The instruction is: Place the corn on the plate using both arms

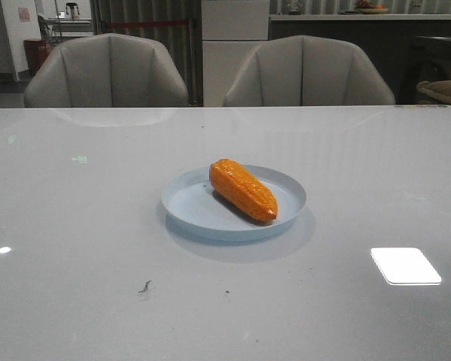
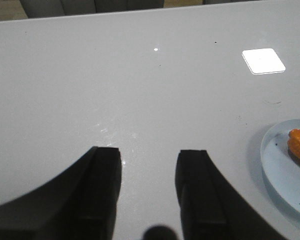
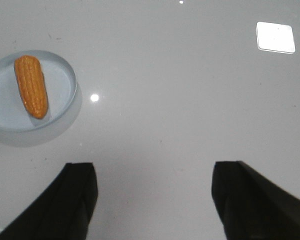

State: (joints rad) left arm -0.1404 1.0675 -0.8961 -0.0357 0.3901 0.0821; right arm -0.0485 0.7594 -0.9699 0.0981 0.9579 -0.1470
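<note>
The corn (image 1: 243, 189) is lying on its side inside the plate (image 1: 182, 207), running diagonally across it with its tapered end pointing toward the near rim. In the front view that tip is sitting close to the rim, though I cannot tell whether it is touching. The plate is resting flat on the grey table (image 1: 75, 248), near the middle of it.

Both arms are hanging clear of the plate. The left gripper (image 2: 148, 175) is showing its fingers spread apart over bare table, holding nothing, with the plate's edge and a bit of corn peeking in at the side of its view. The right gripper (image 3: 152, 192) is standing wide open, also empty, with the plate and corn well apart from it.

Judging from this, the placing looks done, so the risks are lying in whatever comes after. The cob is rounded and glossy, so a knock to the plate could be setting it rolling toward the low rim and over it. A gripper sweeping low across the table could be catching the plate's edge and sliding or tipping it. Neither arm appears in the front view, so their height above the table is hard to judge.
</note>
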